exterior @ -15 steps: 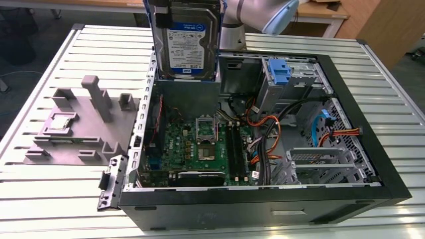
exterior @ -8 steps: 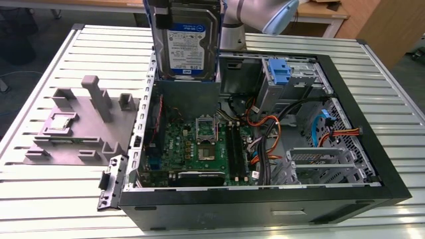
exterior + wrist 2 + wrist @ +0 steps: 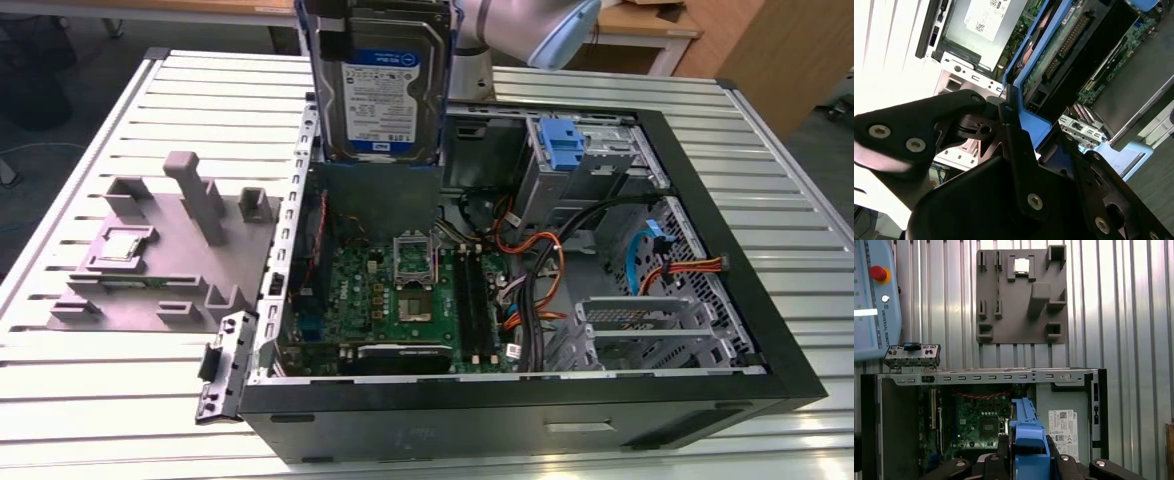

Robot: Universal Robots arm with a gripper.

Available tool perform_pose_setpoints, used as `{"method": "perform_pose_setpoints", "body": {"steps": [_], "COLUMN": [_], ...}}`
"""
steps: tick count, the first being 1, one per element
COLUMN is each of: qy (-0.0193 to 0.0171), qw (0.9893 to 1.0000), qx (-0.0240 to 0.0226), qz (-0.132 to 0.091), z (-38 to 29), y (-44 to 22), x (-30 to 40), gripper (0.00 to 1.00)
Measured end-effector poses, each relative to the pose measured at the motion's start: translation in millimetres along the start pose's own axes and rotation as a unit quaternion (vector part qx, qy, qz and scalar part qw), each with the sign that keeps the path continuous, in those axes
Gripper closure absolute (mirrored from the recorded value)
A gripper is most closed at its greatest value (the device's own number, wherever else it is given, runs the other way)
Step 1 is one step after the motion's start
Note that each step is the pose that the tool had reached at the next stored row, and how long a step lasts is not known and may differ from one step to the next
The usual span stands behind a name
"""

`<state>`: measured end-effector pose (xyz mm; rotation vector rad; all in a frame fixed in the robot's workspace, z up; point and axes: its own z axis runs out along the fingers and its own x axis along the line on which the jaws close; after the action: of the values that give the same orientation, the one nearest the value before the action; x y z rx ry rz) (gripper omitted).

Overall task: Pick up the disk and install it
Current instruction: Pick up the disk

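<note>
Exterior view: holds the disk (image 3: 384, 90) upright above the open computer case (image 3: 534, 415); first wrist view: clamps gripper (image 3: 1029, 460) onto its edge.

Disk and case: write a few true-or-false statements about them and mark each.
1. The disk lies flat on the table. False: the gripper holds it upright above the case.
2. The case is open, its board showing. True.
3. The grey fixture sits inside the case. False: it stands on the table, to the exterior view's left of the case.
4. The disk has blue rails. True.
</note>
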<state>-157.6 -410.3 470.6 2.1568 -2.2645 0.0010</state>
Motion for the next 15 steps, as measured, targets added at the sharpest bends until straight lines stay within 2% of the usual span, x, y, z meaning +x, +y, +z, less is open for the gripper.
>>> {"method": "perform_pose_setpoints", "body": {"steps": [3, 15], "qy": [0.0001, 0.0000], "qw": [1.0000, 1.0000], "qx": [0.0000, 0.0000], "qz": [0.000, 0.000], "z": [-0.1, 0.0], "y": [-4.1, -5.0], "x": [-0.2, -0.2], "gripper": [0.64, 0.64]}}
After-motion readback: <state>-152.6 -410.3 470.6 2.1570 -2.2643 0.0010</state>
